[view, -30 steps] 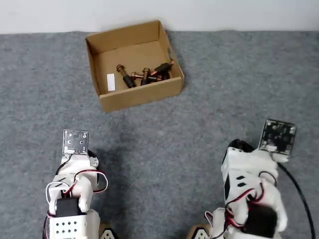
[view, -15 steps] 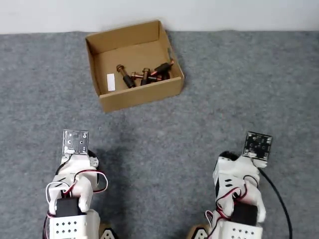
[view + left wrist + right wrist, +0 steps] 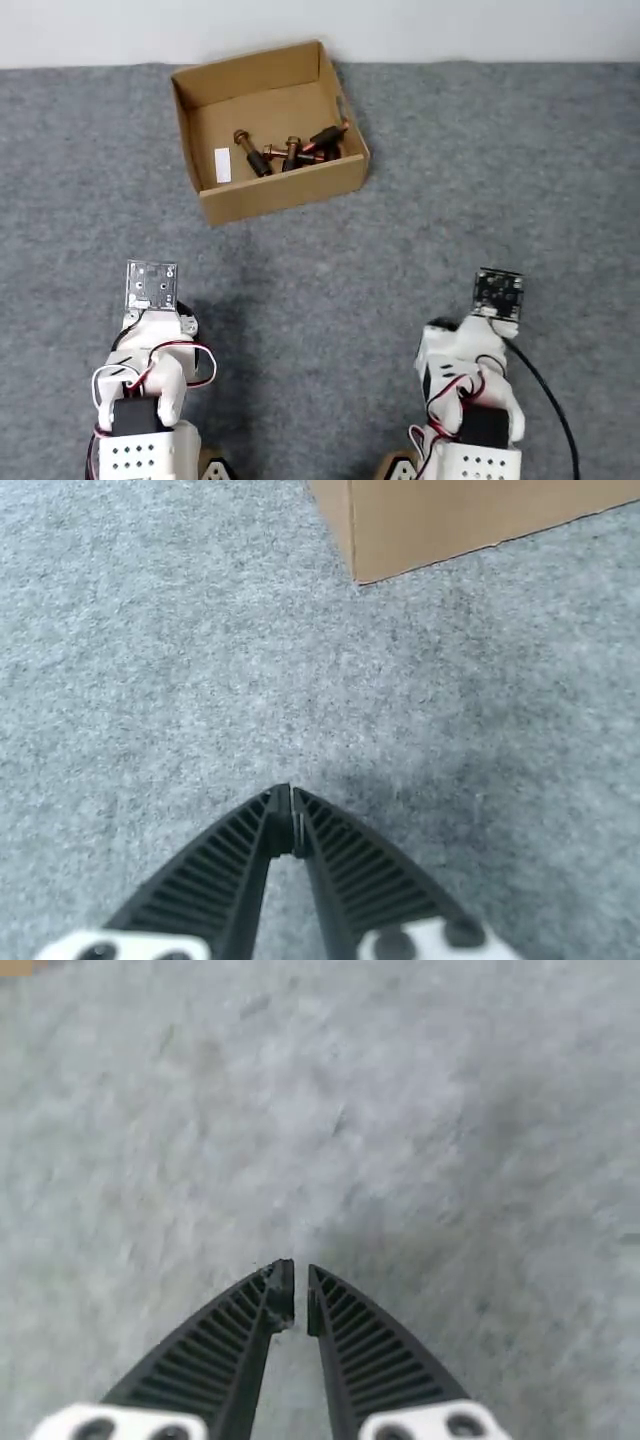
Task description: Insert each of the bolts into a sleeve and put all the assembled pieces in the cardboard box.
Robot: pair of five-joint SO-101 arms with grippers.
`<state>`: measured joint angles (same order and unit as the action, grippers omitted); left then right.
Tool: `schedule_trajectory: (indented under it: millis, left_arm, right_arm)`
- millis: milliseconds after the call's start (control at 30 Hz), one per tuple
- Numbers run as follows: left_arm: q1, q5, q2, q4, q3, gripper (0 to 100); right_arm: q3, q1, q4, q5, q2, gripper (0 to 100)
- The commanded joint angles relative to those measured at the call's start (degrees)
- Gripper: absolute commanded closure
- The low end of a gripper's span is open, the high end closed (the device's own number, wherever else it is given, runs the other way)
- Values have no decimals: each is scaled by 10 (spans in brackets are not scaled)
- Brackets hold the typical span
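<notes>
High view: the cardboard box [image 3: 285, 195] sits near the far edge of the desk [image 3: 440, 180], left of the middle and turned slightly askew, with its top open. Several assembled pieces [image 3: 290, 152] lie heaped inside, towards the box's near wall. A broad stretch of grey, felt-like surface lies between the box and the arms and runs to the right edge. The left arm [image 3: 150, 385] and right arm [image 3: 470, 400] are folded back at the near edge, well apart. The left end effector [image 3: 291, 818] is closed, tips touching, just above the grey surface. The right end effector [image 3: 298, 1298] is closed to a thin slit, gripping nothing. A white wall [image 3: 320, 30] borders the far edge.
</notes>
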<state>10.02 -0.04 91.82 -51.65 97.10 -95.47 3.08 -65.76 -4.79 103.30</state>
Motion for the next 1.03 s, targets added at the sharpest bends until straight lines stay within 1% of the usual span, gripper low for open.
schedule_trajectory:
  millis: [0, 200, 1000]
  left_arm:
    - [4, -2, 1, 16, -2, 992]
    - [4, -2, 1, 16, -2, 992]
    - [4, -2, 1, 16, -2, 992]
  right_arm:
    - [-10, -22, -50, -3, 3, 989]
    - [-10, -23, -87, -2, -1, 989]
    - [-10, -22, -89, -3, 3, 989]
